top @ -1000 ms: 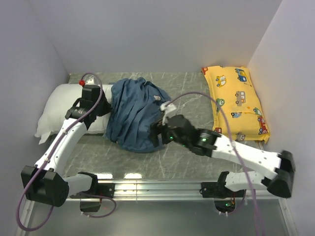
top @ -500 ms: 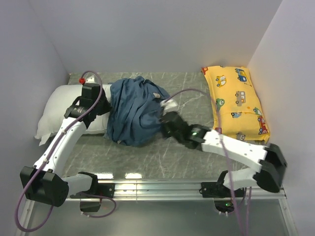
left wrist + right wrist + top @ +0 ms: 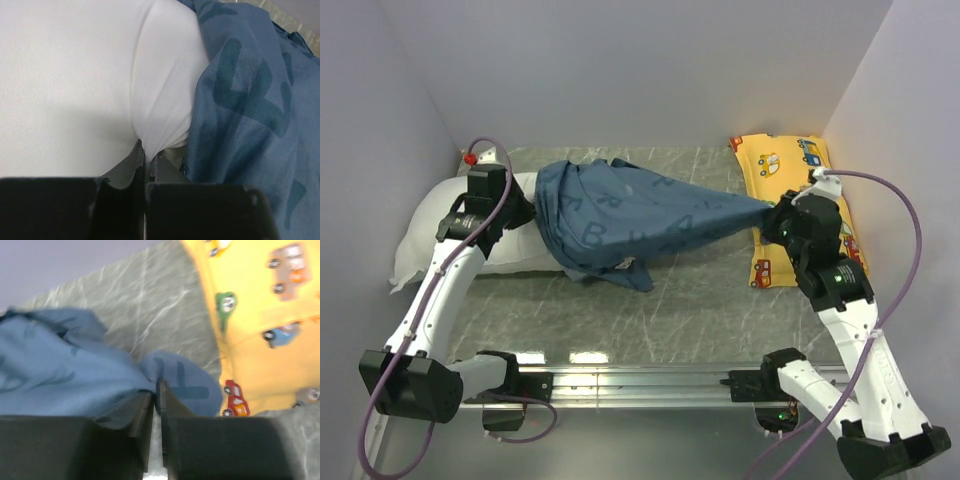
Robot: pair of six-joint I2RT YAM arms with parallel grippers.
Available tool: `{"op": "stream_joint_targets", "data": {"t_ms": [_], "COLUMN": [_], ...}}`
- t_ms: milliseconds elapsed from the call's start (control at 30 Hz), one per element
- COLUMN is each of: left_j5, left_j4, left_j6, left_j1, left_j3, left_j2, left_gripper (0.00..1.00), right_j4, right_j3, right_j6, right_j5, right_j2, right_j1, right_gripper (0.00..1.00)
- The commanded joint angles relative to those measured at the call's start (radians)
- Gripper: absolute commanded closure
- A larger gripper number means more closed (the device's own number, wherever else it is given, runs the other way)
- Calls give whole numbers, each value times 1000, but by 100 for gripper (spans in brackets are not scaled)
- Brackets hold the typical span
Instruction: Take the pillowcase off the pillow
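Note:
The dusty-blue pillowcase (image 3: 630, 220) is stretched from the white pillow (image 3: 425, 225) at the left across to the right. My right gripper (image 3: 772, 215) is shut on the pillowcase (image 3: 75, 385), pinching a fold of it beside the yellow pillow. Its free end bulges past the right gripper (image 3: 158, 387). My left gripper (image 3: 515, 215) is shut on the pillow (image 3: 75, 75), with white fabric puckered into the left gripper (image 3: 146, 159). The pillowcase (image 3: 250, 115) lies just right of that pinch, still over the pillow's right end.
A yellow car-print pillow (image 3: 820, 185) lies along the right wall, and my right gripper hangs over its left edge. The grey marble tabletop (image 3: 690, 300) shows in front of the fabric. Walls close in on the left, back and right.
My right gripper closed on the pillowcase near the middle and swung far right, pulling the bunched fabric out into a long taut stretch. The left gripper kept its hold on the pillow.

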Motion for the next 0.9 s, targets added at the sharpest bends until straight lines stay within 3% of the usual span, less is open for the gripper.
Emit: {"op": "stream_joint_targets", "data": {"t_ms": [0,33,67,100,167,333,533,633,733,767,800,867], "left_j5": [-25,-19,-16,-8,6,7,9,6,11,12,11,9], "left_j4": [80,85,88,91,89,88,79,77,80,80,80,76], "left_j6": [14,11,9,9,3,-4,-4,0,-1,-1,0,6], "left_j1": [31,31,31,30,25,10,4,4,4,4,5,4], "left_j3": [-1,-7,-12,-15,-18,-12,1,1,-1,1,-1,-4], "left_j2": [-34,-37,-38,-40,-42,-43,-40,-43,-49,-48,-51,-51], "left_gripper": [100,100,100,100,100,100,100,100,100,100,100,100], "right_j4": [51,73,92,118,142,251,303,280,271,271,259,228], "right_j3": [43,42,40,43,45,28,85,132,163,163,160,148], "right_j6": [19,8,-15,-30,-71,-183,-260,-246,-254,-248,-237,-190], "right_j5": [-186,-112,-39,2,47,116,204,285,313,320,331,372], "right_j2": [58,61,66,90,121,248,468,547,575,566,533,479], "right_j1": [115,212,301,443,533,826,900,900,879,869,850,816], "right_gripper": [70,59,41,35,25,15,12,21,65,92,100,100]}}
